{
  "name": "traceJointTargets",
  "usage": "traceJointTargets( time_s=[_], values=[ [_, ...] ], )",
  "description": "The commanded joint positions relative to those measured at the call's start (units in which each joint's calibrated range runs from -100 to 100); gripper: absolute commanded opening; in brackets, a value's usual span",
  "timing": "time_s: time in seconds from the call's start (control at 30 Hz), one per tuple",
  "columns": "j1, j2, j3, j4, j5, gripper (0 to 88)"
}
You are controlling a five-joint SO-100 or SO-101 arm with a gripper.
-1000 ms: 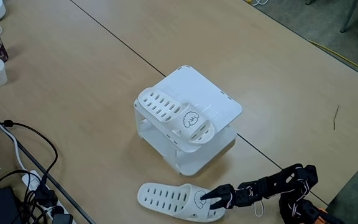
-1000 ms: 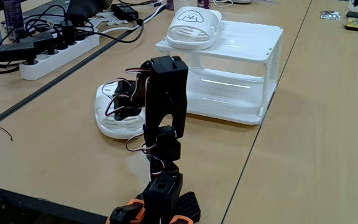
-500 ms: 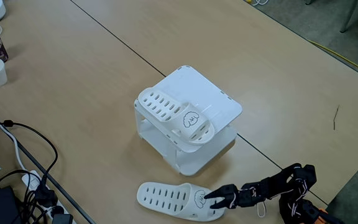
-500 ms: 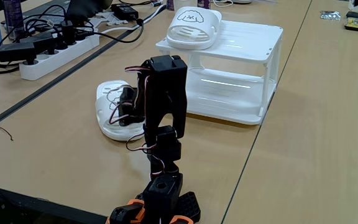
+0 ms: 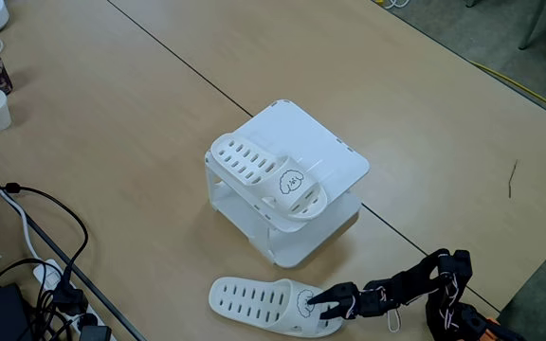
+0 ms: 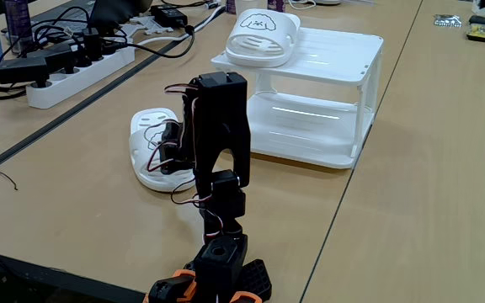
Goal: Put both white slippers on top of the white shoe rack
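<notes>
Two black fingers (image 5: 322, 302) sit part open around the strap of the second slipper (image 5: 263, 306), lying on the table in front of the white shoe rack (image 5: 325, 152); the arm has folded lower — you cannot tell if grasp has closed, lift pending. The first slipper (image 5: 268, 176) sits on top.

Your arm: black, reaches low and nearly flat from base at lower right corner of a fixed view, forearm stretched leftward. Gripper (image 5: 317, 305) at far end, fingers pointing left, tips right at strap end of slipper on table (image 5: 271, 305), one finger over strap; you cannot tell if jaws clamp. In the other fixed view, upper arm stands upright as tall black block, elbow on top, forearm dropping away behind it; gripper (image 6: 165, 145) mostly hidden behind arm, loose servo wires looping beside wrist. Orange-trimmed base at bottom edge.
</notes>
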Motion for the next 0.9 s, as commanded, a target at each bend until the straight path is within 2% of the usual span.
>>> traceJointTargets(
  time_s=[0.0,0.6,0.87],
  values=[
    [1.44,-0.07,-3.91,-1.05,0.42,24.2],
    [2.43,-0.57,-3.73,-1.14,0.42,19.7],
    [-1.44,-0.49,-3.55,-1.14,0.42,19.7]
  ],
)
